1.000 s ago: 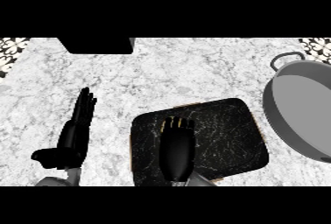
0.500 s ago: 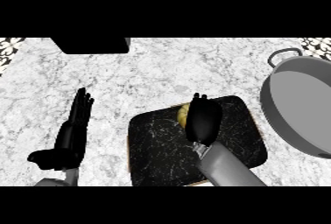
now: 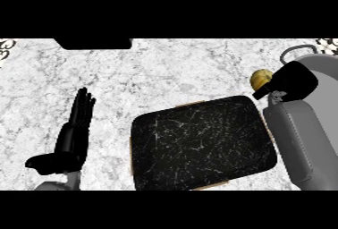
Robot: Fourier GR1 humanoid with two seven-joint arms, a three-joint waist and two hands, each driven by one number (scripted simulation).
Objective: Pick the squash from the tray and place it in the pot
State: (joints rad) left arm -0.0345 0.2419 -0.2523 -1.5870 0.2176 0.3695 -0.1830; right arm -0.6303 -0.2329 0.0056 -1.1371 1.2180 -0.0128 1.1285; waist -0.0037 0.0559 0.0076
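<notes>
Since half a second ago the squash [image 3: 260, 78] has been lifted off the tray [image 3: 198, 147] and is held curled in the right hand [image 3: 293, 82], just beside the pot [image 3: 298, 48]; the left hand [image 3: 73, 134] rests open on the bench [image 3: 178, 76].

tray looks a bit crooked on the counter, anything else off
Yes, the dark tray sits turned at an angle. Otherwise nothing odd: the right hand holds the yellow squash near the pot; nothing spilled.
</notes>
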